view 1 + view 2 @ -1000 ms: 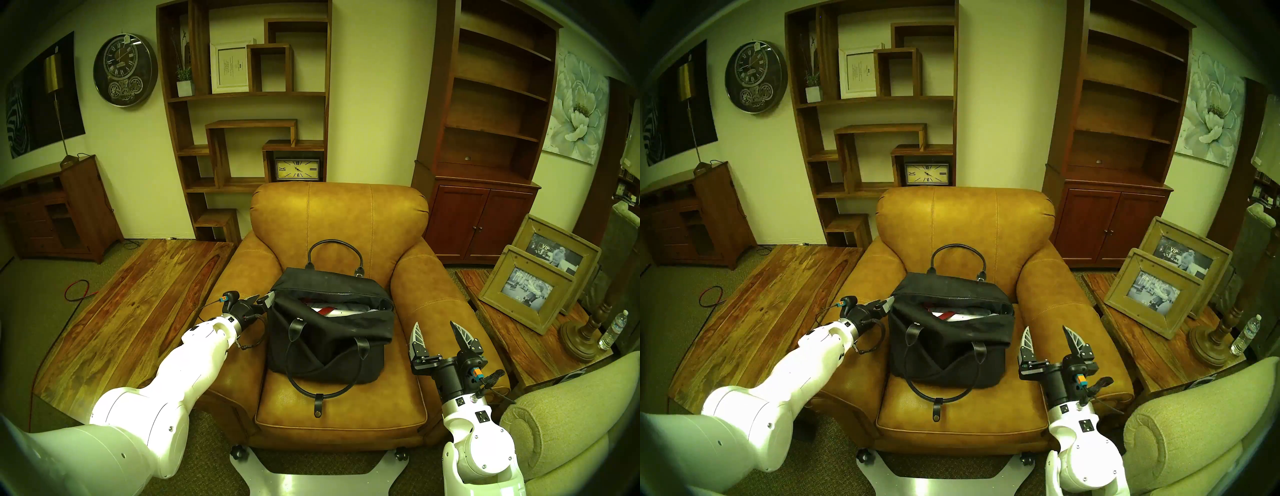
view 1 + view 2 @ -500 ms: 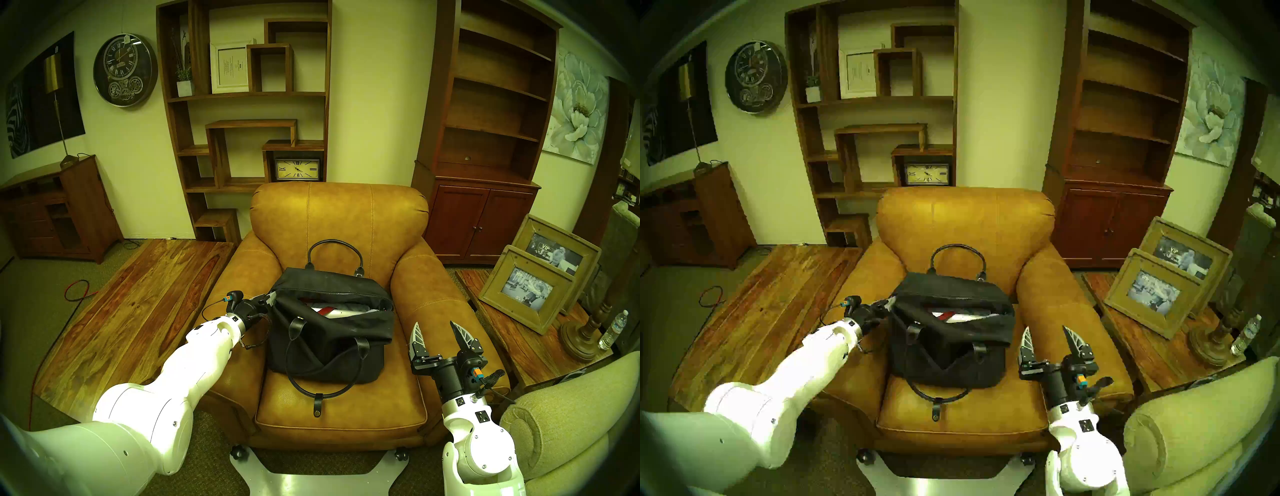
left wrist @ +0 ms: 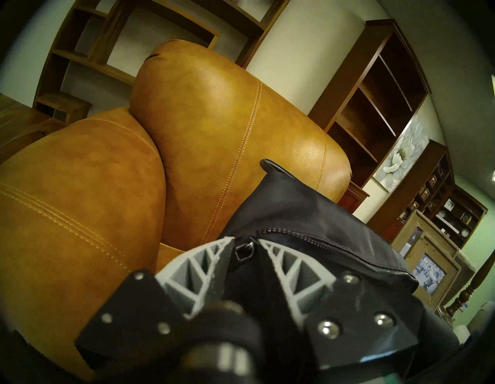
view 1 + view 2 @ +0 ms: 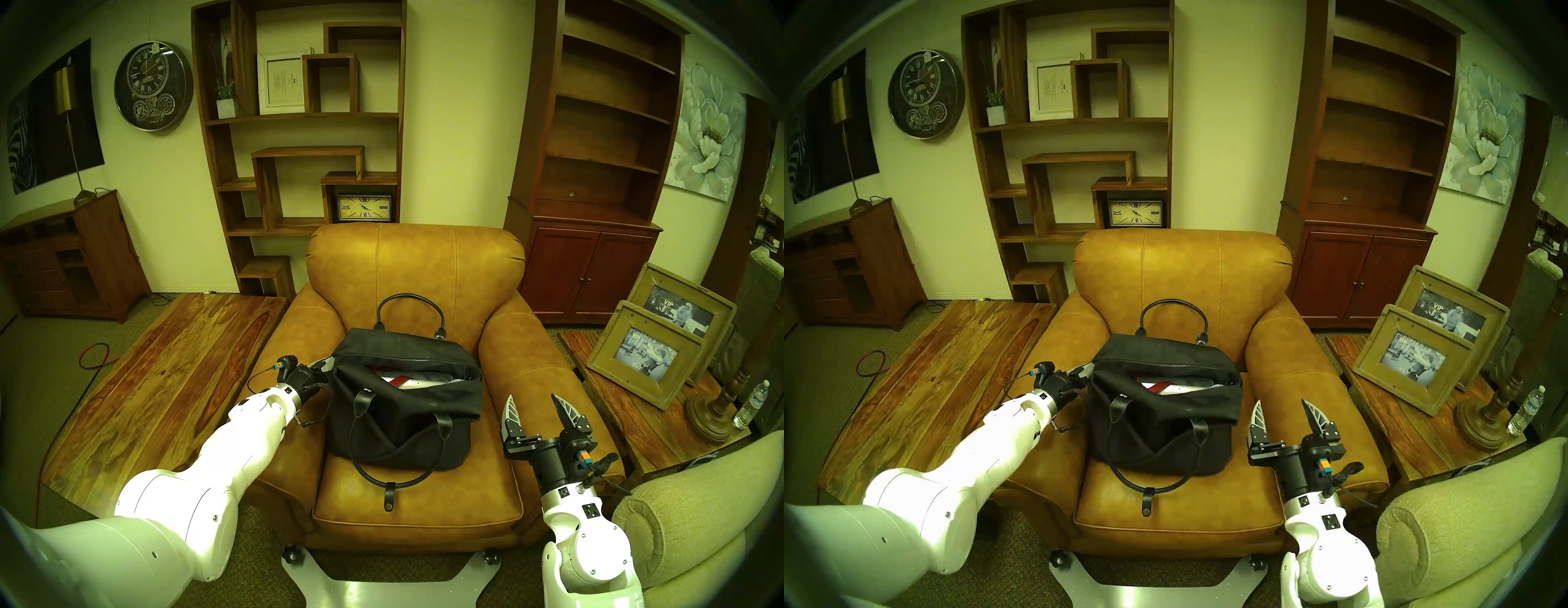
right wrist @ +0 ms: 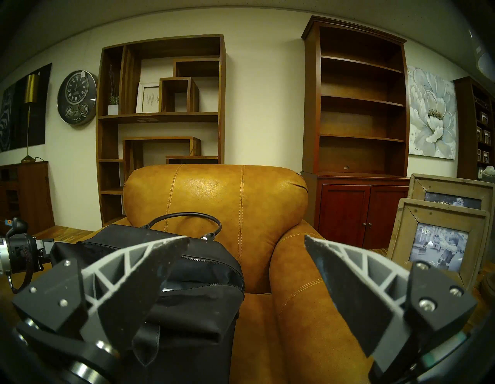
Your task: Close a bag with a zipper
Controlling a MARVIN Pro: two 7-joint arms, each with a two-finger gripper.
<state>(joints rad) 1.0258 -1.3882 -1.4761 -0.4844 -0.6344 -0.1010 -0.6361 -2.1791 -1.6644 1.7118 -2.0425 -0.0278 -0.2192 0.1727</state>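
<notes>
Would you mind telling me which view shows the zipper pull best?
The left wrist view: the pull hangs close up between the left gripper fingertips, at the end of the zipper. In both head views it is too small to make out; the right wrist view shows only zipper teeth.

Left pincer half-closed; right pincer spread wide.

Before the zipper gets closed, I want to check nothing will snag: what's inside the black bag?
Through the open top of the bag, a white item with a red strip lies near the zipper. The fabric covers everything deeper, so the rest can't be seen.
</notes>
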